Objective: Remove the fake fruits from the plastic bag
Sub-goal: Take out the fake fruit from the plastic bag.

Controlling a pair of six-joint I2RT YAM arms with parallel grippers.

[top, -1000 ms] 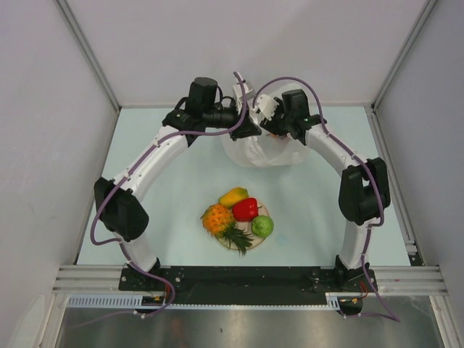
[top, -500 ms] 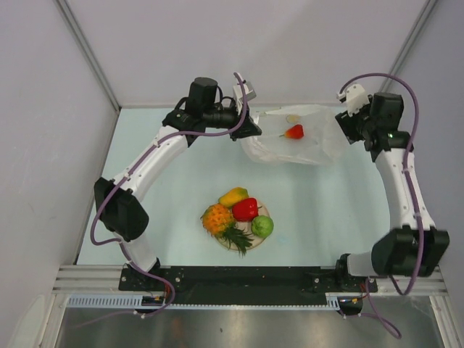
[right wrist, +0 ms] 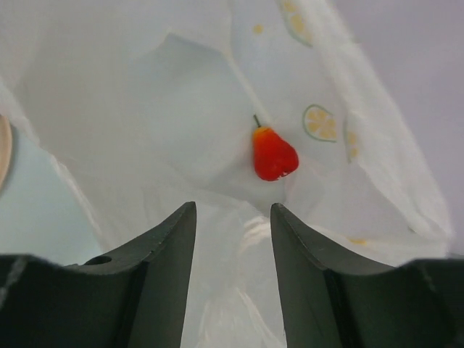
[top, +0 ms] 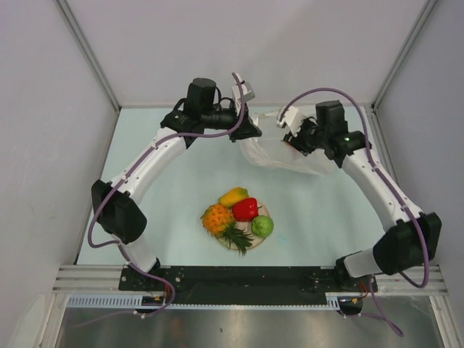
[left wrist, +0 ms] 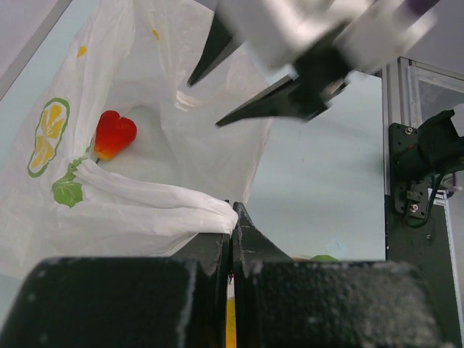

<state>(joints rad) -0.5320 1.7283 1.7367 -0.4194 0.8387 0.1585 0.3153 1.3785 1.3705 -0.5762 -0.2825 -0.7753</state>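
Well, my left gripper (left wrist: pixel 232 215) was pressed together on a gathered fold of the plastic bag (left wrist: pixel 138 206) at the bottom centre of its wrist view, while the right gripper (right wrist: pixel 232 212) pointed into the open mouth with its jaws spread and empty. One red fake fruit (right wrist: pixel 274 154) lay inside the bag, right of centre in the right wrist view, and I judged the thin film could bunch between those jaws and get pinched instead, tugging the fold out of my left pinch
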